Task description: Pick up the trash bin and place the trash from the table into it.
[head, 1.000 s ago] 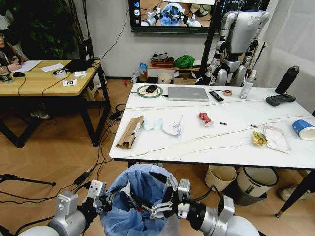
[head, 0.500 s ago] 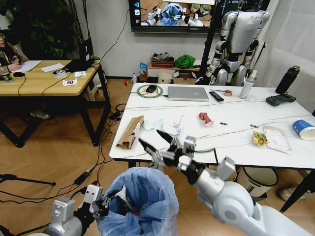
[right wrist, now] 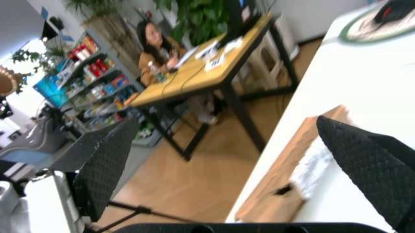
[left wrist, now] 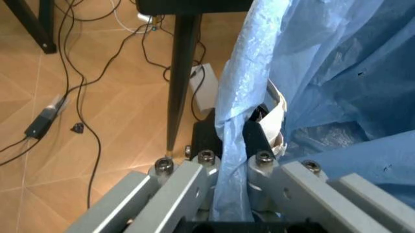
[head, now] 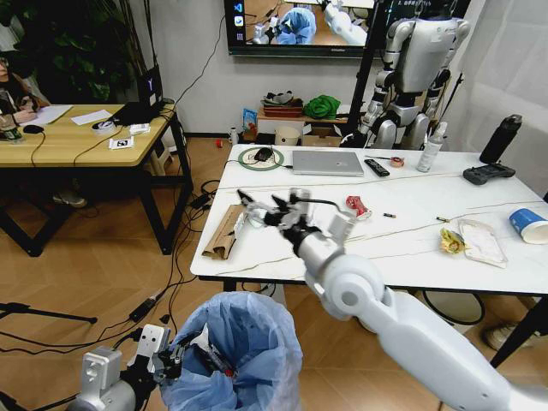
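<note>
The trash bin [head: 235, 347], lined with a crinkly light-blue bag [left wrist: 318, 73], hangs low in front of the table [head: 377, 257]. My left gripper [head: 181, 353] is shut on its rim and bag; the left wrist view shows the fingers [left wrist: 256, 141] clamped over the plastic. My right gripper [head: 257, 204] is open above the table's left part, over the pale-blue paper [head: 261, 220] and beside the torn brown cardboard [head: 224, 231]. In the right wrist view the cardboard [right wrist: 292, 170] lies between the spread fingers [right wrist: 104, 165]. Farther right lie a red can [head: 358, 206], a yellow wrapper [head: 450, 242], a clear packet [head: 481, 241] and a paper cup [head: 527, 225].
At the table's back stand a laptop [head: 326, 163], remote [head: 376, 167], spray bottle [head: 431, 147], dark bottle [head: 500, 139] and black controller [head: 487, 174]. A wooden desk [head: 68, 137] stands to the left, with cables [head: 171, 291] on the floor between.
My right gripper left the bin's rim, rose and reached forward over the table to the cardboard and paper. The left gripper kept hold of the bin, which sank slightly.
</note>
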